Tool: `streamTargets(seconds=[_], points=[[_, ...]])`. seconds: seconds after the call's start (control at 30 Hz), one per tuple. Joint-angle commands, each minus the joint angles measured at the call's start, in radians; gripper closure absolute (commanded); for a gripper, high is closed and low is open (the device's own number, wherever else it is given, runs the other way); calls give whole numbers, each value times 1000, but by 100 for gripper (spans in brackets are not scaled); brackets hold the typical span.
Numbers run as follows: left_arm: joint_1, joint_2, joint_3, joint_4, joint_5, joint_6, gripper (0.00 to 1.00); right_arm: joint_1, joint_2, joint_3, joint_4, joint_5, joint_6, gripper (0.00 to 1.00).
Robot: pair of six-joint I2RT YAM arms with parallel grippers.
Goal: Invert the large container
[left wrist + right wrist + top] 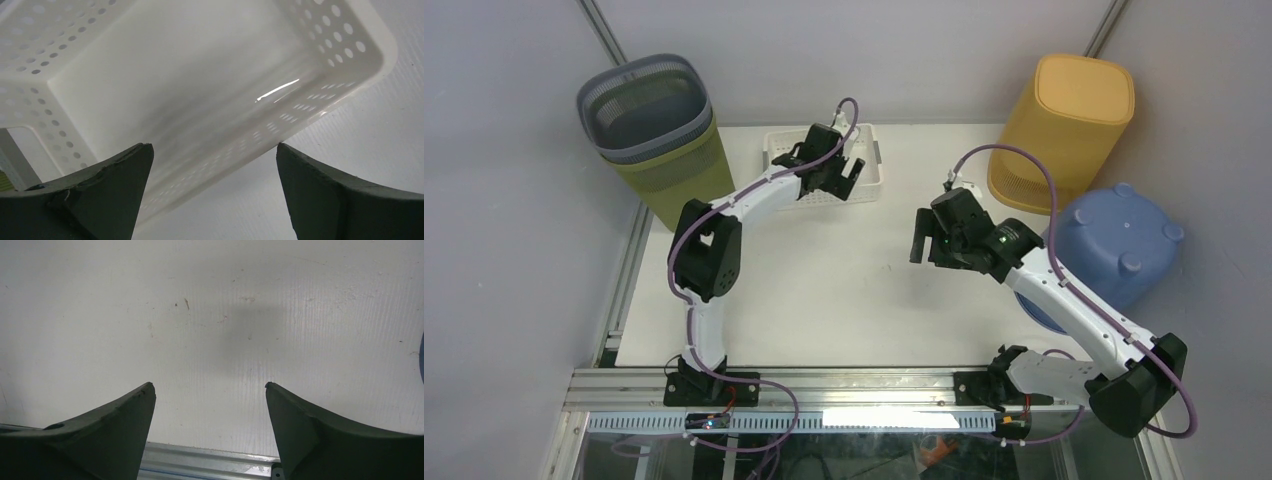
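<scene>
Grey mesh bin [659, 140] sits mouth-up at the far-left corner, nested in an olive bin [679, 185]; I judge it the large container, not yet turned.
My left jaws hang released over the white perforated basket [345, 45], probably to shift it aside. My right jaws, parted and empty, wait over bare counter [844, 290]. Yellow bin [1064, 120] and blue tub [1119, 245] already stand base-up.

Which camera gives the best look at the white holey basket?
The left wrist view: the white basket fills it, perforated walls and bare floor up close. The top view shows it small, partly covered by the left gripper. The right wrist view shows only table.
</scene>
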Motion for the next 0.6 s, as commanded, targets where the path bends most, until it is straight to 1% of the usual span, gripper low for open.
streamTargets(seconds=[0.0, 0.1, 0.17, 0.3, 0.47, 0.5, 0.57], points=[[5, 3, -16, 76, 47, 31, 1, 4, -19, 7, 30, 2, 15, 15], [5, -4, -50, 74, 64, 16, 1, 4, -15, 6, 30, 4, 15, 15], [2, -16, -73, 74, 75, -3, 4, 4, -11, 8, 37, 0, 14, 15], [-25, -41, -110, 57, 85, -32, 16, 3, 3, 14, 46, -4, 10, 15], [-110, -71, -119, 31, 38, -50, 36, 3, 13, 30, 45, 14, 0, 15], [-128, -75, -115, 28, 27, -56, 39, 2, 14, 35, 44, 16, -2, 15], [-158, -86, -107, 23, 22, -68, 47, 3, 12, 46, 39, 22, -3, 15]])
